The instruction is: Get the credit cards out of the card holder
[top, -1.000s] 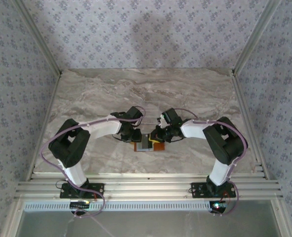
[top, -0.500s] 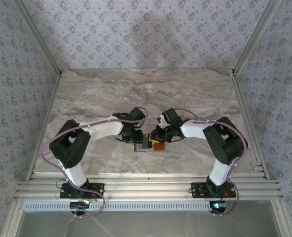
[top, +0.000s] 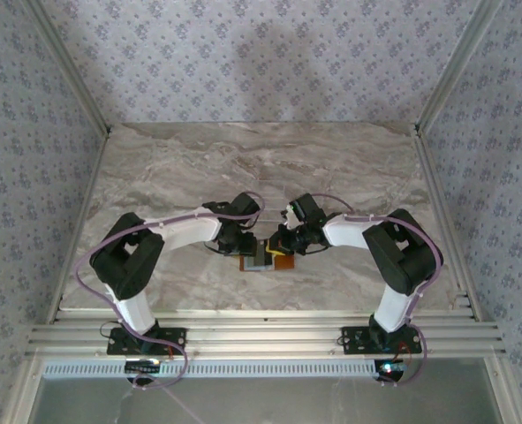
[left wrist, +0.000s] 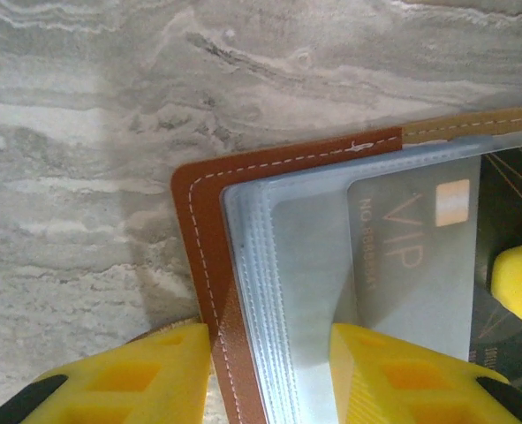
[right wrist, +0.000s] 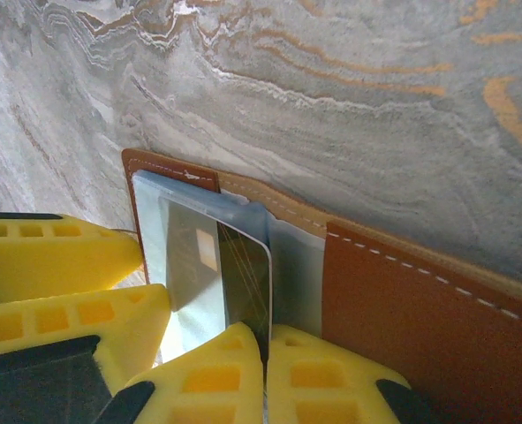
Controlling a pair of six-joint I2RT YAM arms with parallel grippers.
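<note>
Lying open and flat close to the middle of the table's (top: 181, 168) near edge, the card holder (top: 284, 261) sits between the two arms, with its orange-brown leather face down on the marble and its inside turned up. In the left wrist view a rounded corner of it shows white stitching, and a stack of clear plastic sleeves (left wrist: 287, 265) is set just inside that border. A credit card is at the sleeves: a dark card (left wrist: 411, 256) printed VIP, with thin gold lines, its left part looking silver-grey through the cloudy sleeve. The left gripper (left wrist: 269, 358) is down over the holder's left edge with its yellow fingers (left wrist: 128, 375) spread apart. One finger is at the leather border and the other is on the sleeves, so they clamp nothing. The right gripper (right wrist: 265, 344) comes in from the other side, its fingers (right wrist: 331, 380) pressed together on the card's edge, where the dark card's rim runs down between them. The two grippers are just beside each other over the holder.
</note>
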